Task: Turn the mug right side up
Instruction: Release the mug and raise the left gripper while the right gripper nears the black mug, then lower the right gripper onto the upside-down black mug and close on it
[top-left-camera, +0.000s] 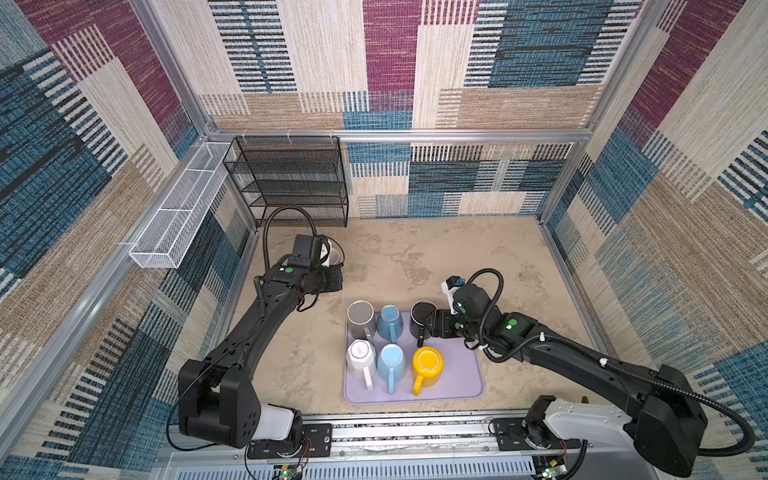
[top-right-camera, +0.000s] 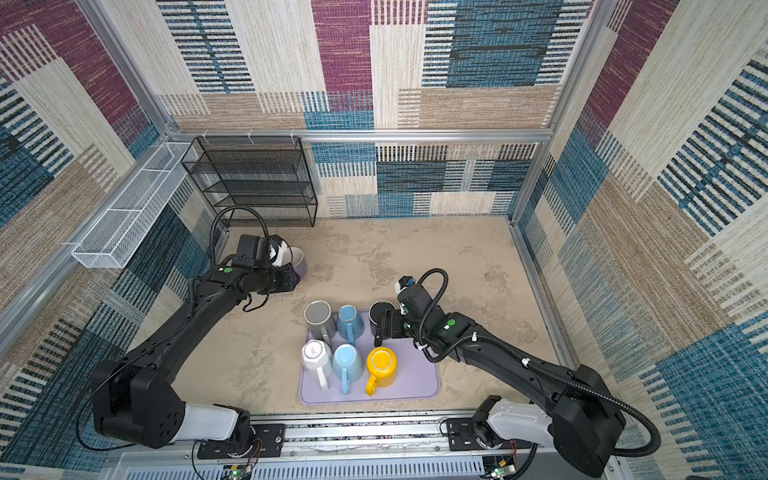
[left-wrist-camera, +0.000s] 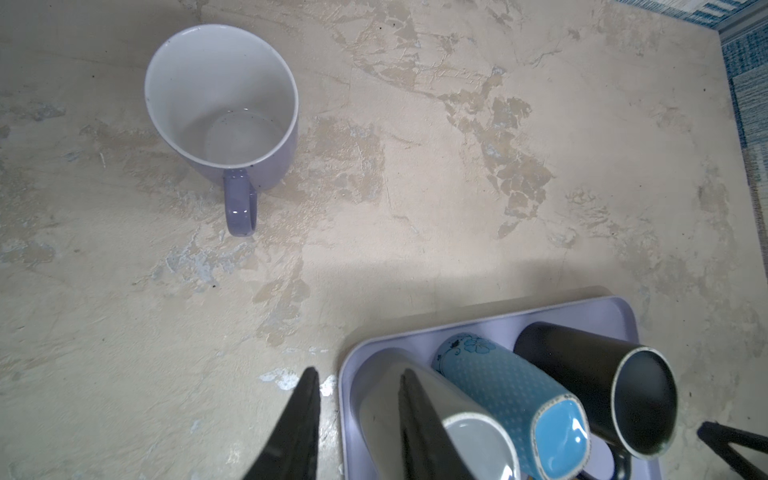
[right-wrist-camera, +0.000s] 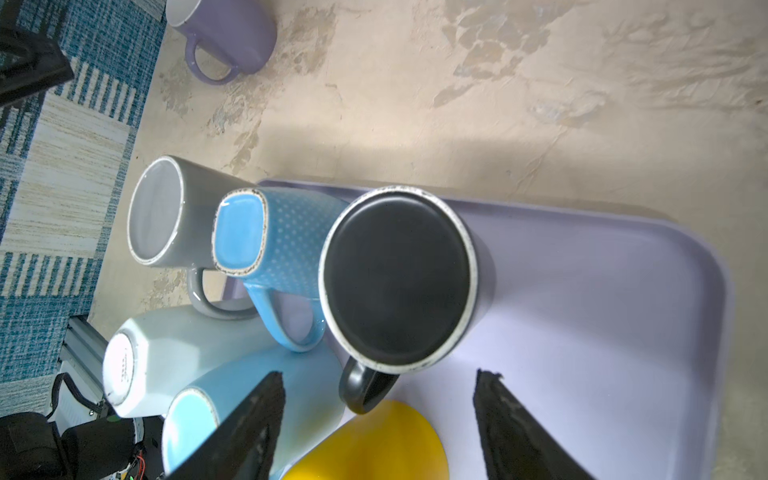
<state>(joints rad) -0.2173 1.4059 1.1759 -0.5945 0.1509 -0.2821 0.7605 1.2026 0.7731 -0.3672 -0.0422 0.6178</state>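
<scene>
A lilac tray holds several mugs standing upside down. The black mug stands near the middle of the tray's far edge, base up, handle toward the front. My right gripper is open just to its right, and the mug's handle lies between the spread fingertips without touching them. A purple mug stands right side up on the table at the far left. My left gripper hovers beside it, its fingers a little apart and empty.
Also base up on the tray are a grey mug, a dotted blue mug, a white mug, a light blue mug and a yellow mug. A black wire shelf and a white wire basket line the far left.
</scene>
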